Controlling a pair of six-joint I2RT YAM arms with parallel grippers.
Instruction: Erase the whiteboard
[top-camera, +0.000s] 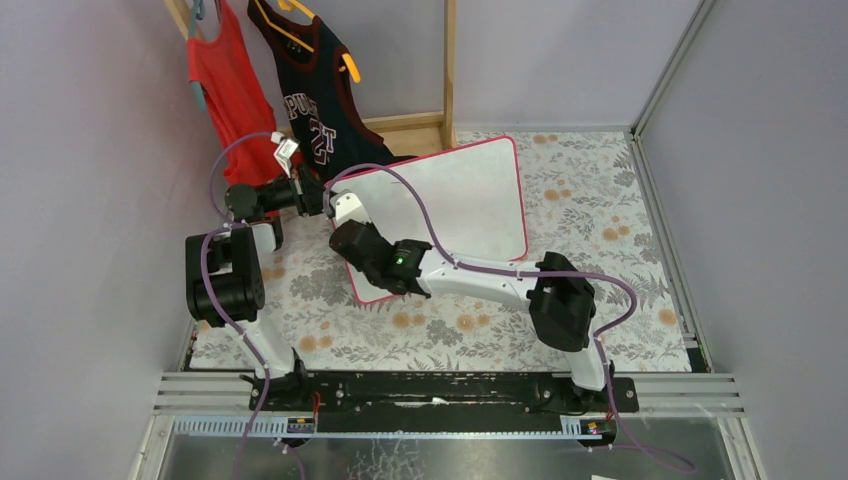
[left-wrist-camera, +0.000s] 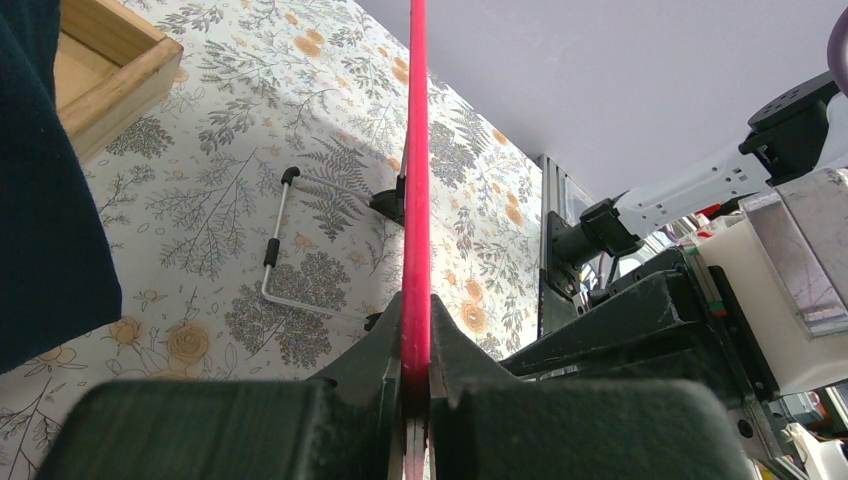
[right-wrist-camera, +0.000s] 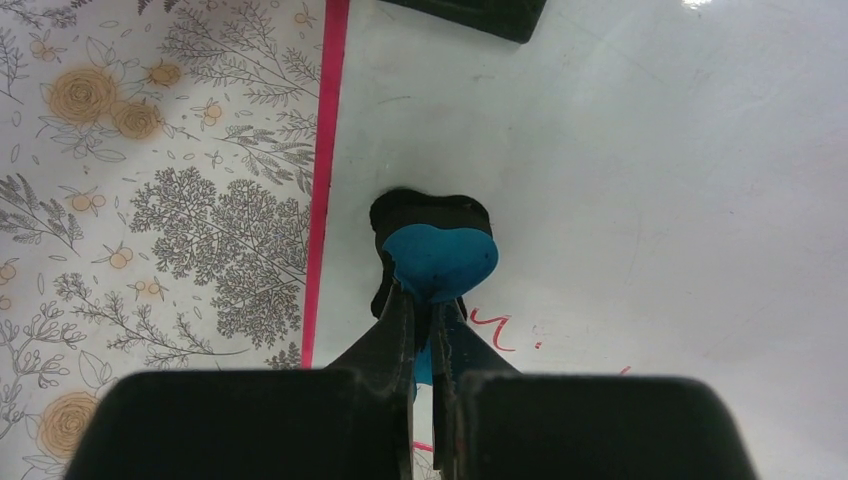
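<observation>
Right claw (right-wrist-camera: 425, 300) – nearest the bases, reached across the floral bench (top-camera: 450, 335). It is clamped tight on a blue eraser (right-wrist-camera: 440, 258), the black felt side pressed flat to the board. It sits low and close to the left border, probably because the red lettering (right-wrist-camera: 492, 328) lies just beside the pad there. Only a few strokes are readable; the rest is hidden by the claw.

Whiteboard (top-camera: 460, 200) – mid-bench and slanted, with most of the face bare white from above.

Left claw (left-wrist-camera: 416, 350) – closed on the board's pink-red frame (left-wrist-camera: 416, 150) at the far-left edge, pinching it between both fingers. My read is that this grip braces the board so wiping pressure does not slide or tip it.

Wire stand (left-wrist-camera: 285, 255) – lies on the bench behind the board and appears hinged to its back. It looks too slight to resist a push alone.

Far back – a red top (top-camera: 225, 90) and a dark jersey (top-camera: 315, 90) hang from a wooden rack (top-camera: 449, 60), taking no part in the task.
</observation>
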